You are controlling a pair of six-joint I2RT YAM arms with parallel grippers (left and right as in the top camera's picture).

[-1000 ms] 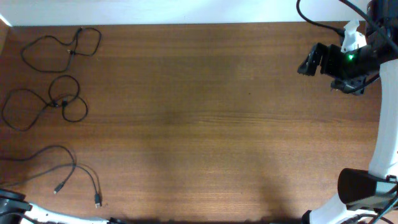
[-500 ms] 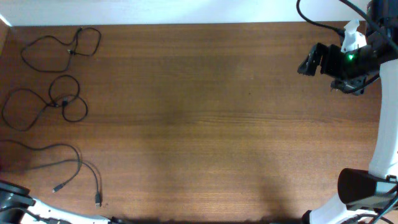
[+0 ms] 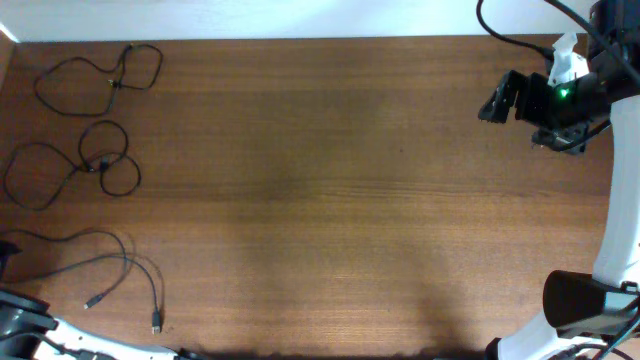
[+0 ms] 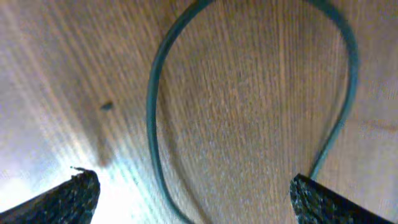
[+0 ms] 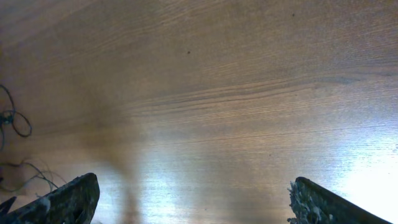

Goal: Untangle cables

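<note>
Three cables (image 3: 103, 165) are laid out down the left side of the table (image 3: 330, 200), each one on its own, none crossing another. Up at the far corner, the top cable (image 3: 117, 85) sits in two loose loops that meet at a small knot. Just below it, the middle cable (image 3: 60, 185) makes one big loop and two smaller ones, pinched together at the centre. Nearest the front edge, the bottom cable (image 3: 123, 258) runs in from the left edge, bends round, and trails off into two strands, each with a small plug (image 3: 156, 326) at its end.

Over to the left gripper (image 4: 199, 199): its two dark fingertips (image 4: 71, 194) stand wide apart at the bottom corners of the wrist view, so it is open and holding nothing. Between and beyond them a loop of cable (image 4: 151, 112) lies flat on the wood, touching neither finger. Which of the three it is, the wrist view alone does not say. From overhead only a bit of the left arm (image 3: 20, 320) shows, at the front left corner close to the bottom cable.

Now the right gripper (image 5: 198, 200): spread wide too, nothing between its fingers, hanging over bare wood. From overhead it sits at the far right, well apart from every cable; in its wrist view the cables are just thin squiggles at the left edge.
</note>
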